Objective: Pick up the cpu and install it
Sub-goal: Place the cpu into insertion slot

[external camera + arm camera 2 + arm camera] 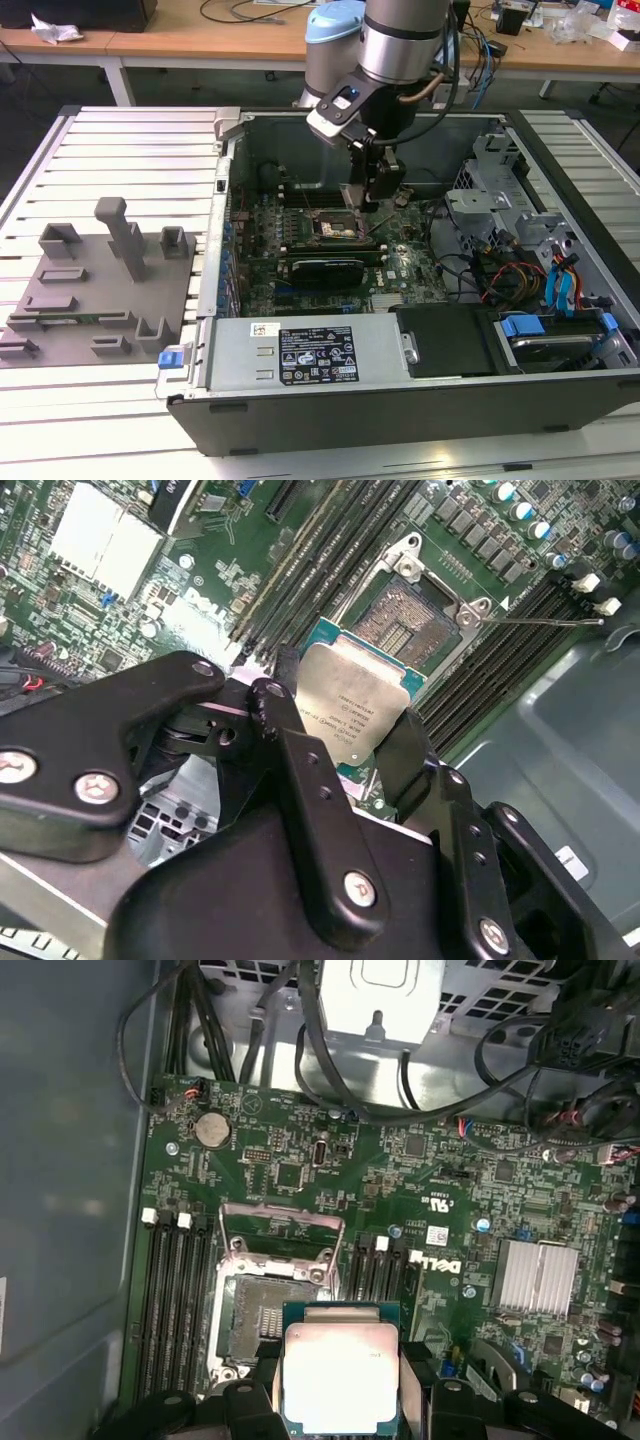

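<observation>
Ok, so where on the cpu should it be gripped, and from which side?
By two opposite thin edges, coming from above its metal top. The cpu is a thin flat square, top facing up, near the open socket, so only the edges offer grip. The hand pinches it that way in the second wrist view.

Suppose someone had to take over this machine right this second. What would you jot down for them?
Gripper: shut on the cpu, fingers on two opposite edges.
Cpu: held inside the open computer case, above the motherboard, close to the socket.
Done: the cpu is picked up.
Left: the socket is open and empty; the cpu is not yet seated.
</observation>
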`<act>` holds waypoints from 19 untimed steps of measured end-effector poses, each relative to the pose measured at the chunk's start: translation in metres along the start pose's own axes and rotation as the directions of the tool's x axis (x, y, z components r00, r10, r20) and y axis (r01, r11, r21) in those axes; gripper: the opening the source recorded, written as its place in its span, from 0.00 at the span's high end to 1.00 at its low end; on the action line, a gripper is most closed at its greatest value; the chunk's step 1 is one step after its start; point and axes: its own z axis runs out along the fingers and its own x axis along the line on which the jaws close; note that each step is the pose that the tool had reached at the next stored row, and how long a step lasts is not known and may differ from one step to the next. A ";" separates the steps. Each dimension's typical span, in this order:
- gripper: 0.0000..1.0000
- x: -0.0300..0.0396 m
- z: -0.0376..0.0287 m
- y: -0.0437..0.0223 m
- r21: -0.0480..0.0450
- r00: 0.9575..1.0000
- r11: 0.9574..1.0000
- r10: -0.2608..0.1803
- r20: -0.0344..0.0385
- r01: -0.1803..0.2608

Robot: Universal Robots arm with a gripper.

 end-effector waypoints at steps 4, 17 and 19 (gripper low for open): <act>0.45 0.0019 0.0025 -0.0011 0.000 1.000 1.000 0.000 0.000 0.000; 0.45 0.0138 0.0183 -0.0056 0.002 0.998 0.998 0.070 -0.004 -0.070; 0.45 0.0163 0.0203 -0.0060 0.002 0.998 0.998 0.070 -0.004 -0.070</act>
